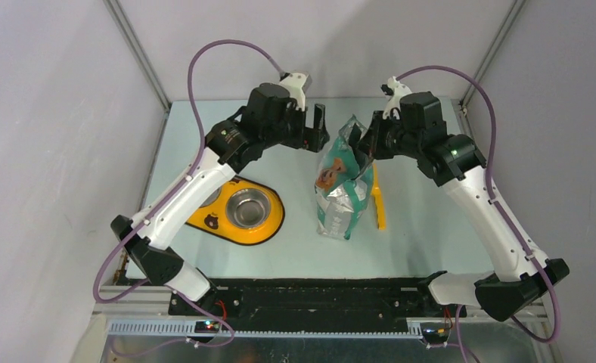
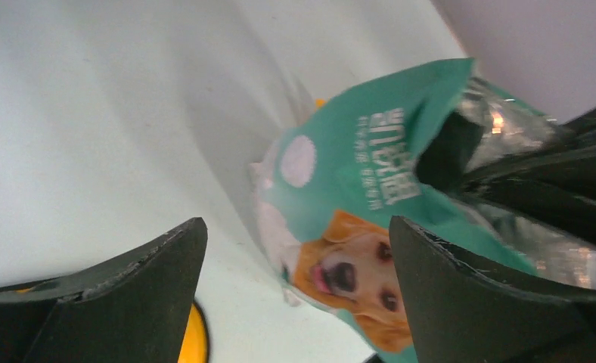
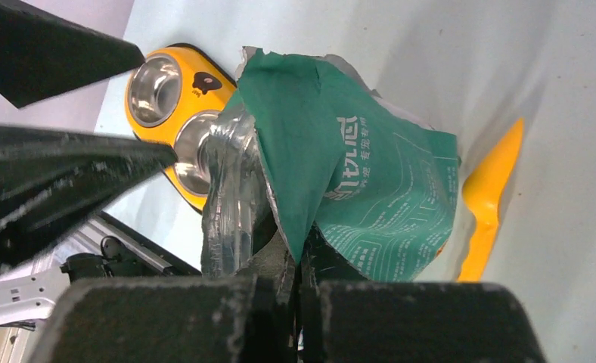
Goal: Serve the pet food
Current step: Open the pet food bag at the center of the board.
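Observation:
The green-and-white dog-picture bag (image 1: 343, 185) stands upright mid-table with its top torn open; no pet food shows in any view. My right gripper (image 1: 364, 145) is shut on the bag's top edge, the green wall pinched between its fingers (image 3: 301, 261). My left gripper (image 1: 316, 130) is open and empty, just left of the bag's top; the bag (image 2: 370, 197) shows between its fingers (image 2: 461, 295). The orange scoop (image 1: 379, 200) lies on the table right of the bag, also in the right wrist view (image 3: 492, 189).
A yellow feeder (image 1: 238, 215) with two empty steel bowls (image 1: 248, 206) sits left of the bag, partly under my left arm; it also shows in the right wrist view (image 3: 162, 102). Grey walls close in the table on three sides.

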Controlling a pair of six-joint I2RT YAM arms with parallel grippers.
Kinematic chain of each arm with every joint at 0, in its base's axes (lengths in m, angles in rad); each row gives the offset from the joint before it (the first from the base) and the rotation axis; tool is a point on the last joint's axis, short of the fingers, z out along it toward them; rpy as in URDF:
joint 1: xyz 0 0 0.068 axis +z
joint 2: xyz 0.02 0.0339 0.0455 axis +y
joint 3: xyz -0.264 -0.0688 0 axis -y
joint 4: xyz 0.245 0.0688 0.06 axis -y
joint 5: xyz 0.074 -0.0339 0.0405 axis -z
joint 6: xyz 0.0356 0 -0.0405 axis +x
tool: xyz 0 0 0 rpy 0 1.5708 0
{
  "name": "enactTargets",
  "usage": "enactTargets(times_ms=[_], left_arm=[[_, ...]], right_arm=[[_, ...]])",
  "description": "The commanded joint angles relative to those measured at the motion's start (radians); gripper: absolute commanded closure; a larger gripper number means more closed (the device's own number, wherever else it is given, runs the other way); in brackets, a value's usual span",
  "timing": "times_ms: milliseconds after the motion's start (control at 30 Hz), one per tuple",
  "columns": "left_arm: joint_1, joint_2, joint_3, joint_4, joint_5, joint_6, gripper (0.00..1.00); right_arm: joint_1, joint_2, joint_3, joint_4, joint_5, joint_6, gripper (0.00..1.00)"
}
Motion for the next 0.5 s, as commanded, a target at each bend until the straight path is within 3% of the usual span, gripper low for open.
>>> enactTargets(times_ms=[0,300,467], left_arm=[[-0.025,-0.017,0.032,0.012,0.117,-0.098,0.01],[-0.033,-0.066,-0.04,0.122,0.154,-0.26,0.01],[-0.062,0.041,0.045,0.025,0.11,-0.25,0.01]], right_arm=[[0.053,-0.061,0.02,0.141,-0.069,0.051,1.0],[0.125,-0.082,-0.017,0.166,0.061,0.045,1.0],[0.141,-0.127,-0.075,0.221,0.13,0.063,1.0]])
